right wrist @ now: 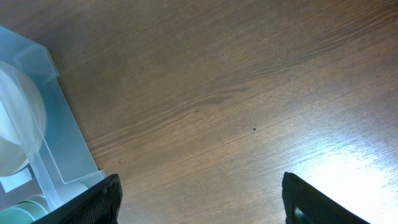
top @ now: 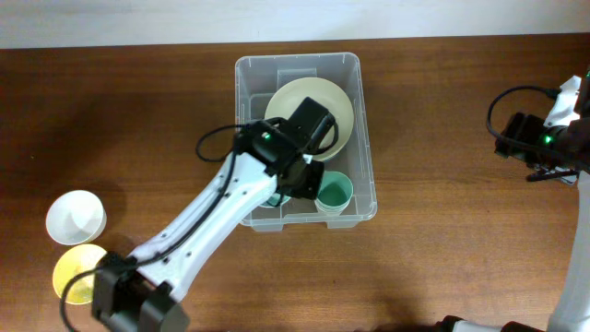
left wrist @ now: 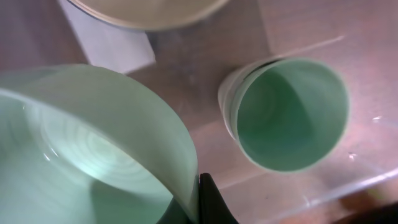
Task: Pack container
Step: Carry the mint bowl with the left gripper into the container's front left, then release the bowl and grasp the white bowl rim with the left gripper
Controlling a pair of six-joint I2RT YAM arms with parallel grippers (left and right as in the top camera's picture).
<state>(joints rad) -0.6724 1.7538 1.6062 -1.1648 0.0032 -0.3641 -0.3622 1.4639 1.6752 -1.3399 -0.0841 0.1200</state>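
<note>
The clear container [top: 367, 120] stands at the table's middle. It holds a large cream bowl [top: 336, 101] at the back and a green cup [top: 334, 193] at the front right. My left gripper [top: 290, 189] is above the container's front part, shut on the rim of a pale green bowl [left wrist: 81, 143], mostly hidden under the arm from overhead. In the left wrist view the gripper [left wrist: 202, 199] pinches the bowl's wall, the green cup [left wrist: 292, 115] stands beside it, and the white label [left wrist: 115, 43] shows on the base. My right gripper [right wrist: 199, 199] is open and empty over bare table, right of the container [right wrist: 56, 124].
A white bowl [top: 76, 217] and a yellow bowl [top: 78, 274] sit on the table at the front left, near the left arm's base. The right arm [top: 544, 138] is at the far right edge.
</note>
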